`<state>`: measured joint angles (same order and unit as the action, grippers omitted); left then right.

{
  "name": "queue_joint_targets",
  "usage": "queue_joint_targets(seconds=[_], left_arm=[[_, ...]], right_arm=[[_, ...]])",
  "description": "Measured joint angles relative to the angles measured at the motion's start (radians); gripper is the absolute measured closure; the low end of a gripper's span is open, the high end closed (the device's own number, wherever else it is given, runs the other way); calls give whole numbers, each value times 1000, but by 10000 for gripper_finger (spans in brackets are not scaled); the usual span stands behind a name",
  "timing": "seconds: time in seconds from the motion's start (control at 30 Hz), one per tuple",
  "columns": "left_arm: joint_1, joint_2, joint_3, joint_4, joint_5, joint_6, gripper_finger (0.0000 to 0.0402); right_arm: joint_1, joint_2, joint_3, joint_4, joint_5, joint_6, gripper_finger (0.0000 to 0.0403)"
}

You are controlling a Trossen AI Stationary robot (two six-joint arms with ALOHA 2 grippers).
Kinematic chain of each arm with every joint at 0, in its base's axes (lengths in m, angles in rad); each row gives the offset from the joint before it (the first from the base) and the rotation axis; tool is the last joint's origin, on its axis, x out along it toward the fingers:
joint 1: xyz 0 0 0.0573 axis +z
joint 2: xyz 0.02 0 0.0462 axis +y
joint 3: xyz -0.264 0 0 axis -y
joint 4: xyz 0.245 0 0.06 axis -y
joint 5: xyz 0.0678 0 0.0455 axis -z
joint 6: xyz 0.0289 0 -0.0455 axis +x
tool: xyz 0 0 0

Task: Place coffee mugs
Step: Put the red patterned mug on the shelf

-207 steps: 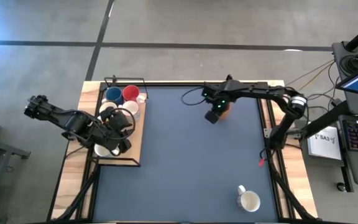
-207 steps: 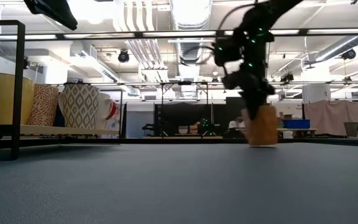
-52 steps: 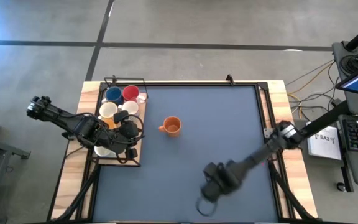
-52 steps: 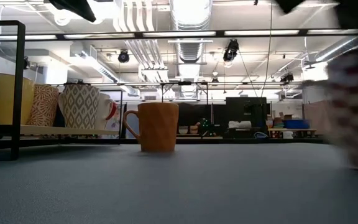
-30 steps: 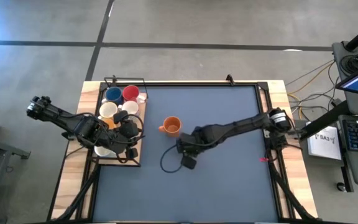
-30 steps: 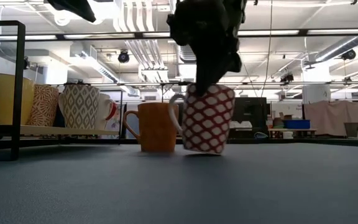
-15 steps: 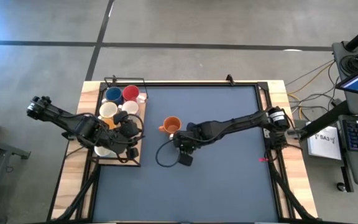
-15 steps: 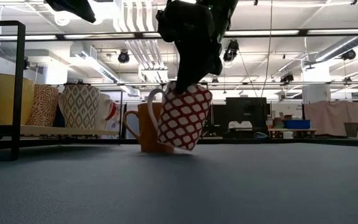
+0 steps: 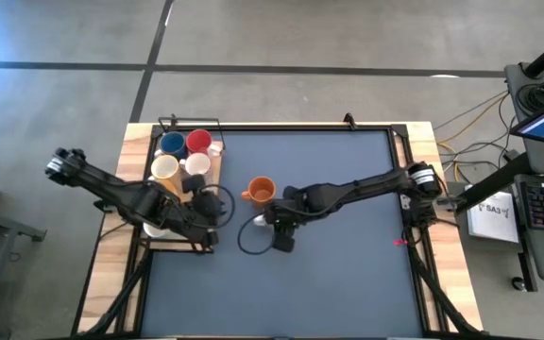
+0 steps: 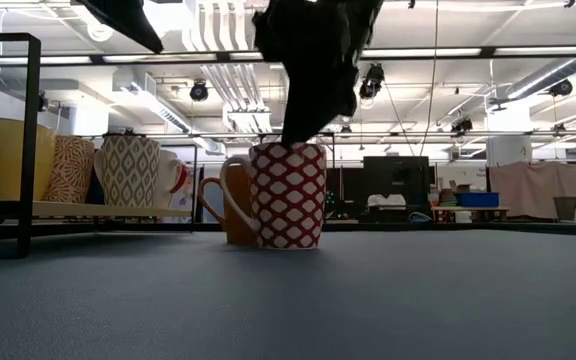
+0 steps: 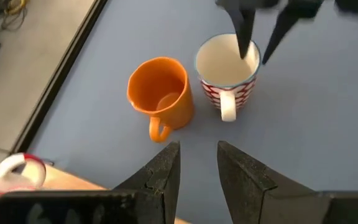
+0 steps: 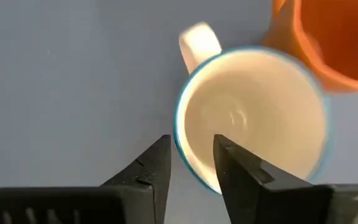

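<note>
Here the dark blue-grey mat [image 9: 348, 274] lies mostly bare: the whole near half and the right side are free, bounded by the wooden table edge [image 9: 447, 274] and a black rail along the far side. The only crowding is at the left, where a wire rack [image 9: 182, 241] holds a blue mug [image 9: 172, 144], a red mug [image 9: 197, 142] and cream ones beside the mat's edge.

The red-and-white lattice-patterned ceramic mug [image 10: 286, 195] stands upright on the mat, just beside the plain orange ceramic mug [image 11: 160, 93]; whether they touch I cannot tell. Its inside is cream, its white handle pointing left toward the rack.

The right gripper [image 11: 257, 37] hangs over that mug, fingers slightly parted astride its rim, one inside and one outside. The left gripper [image 11: 197, 165] hovers by the rack, its fingers a little apart, holding nothing.
</note>
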<state>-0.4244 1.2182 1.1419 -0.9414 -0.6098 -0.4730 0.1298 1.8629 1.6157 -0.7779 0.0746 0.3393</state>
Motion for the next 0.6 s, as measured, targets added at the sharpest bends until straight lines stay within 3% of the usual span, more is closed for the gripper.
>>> queue_joint_targets(seconds=[0.2,0.6], left_arm=[[0,57,0,92,0,149,312],[3,212,1,311,87,424,312]], right_arm=[[9,-57,0,-20,0,0,279],[43,-141,0,-288,62,73,277]])
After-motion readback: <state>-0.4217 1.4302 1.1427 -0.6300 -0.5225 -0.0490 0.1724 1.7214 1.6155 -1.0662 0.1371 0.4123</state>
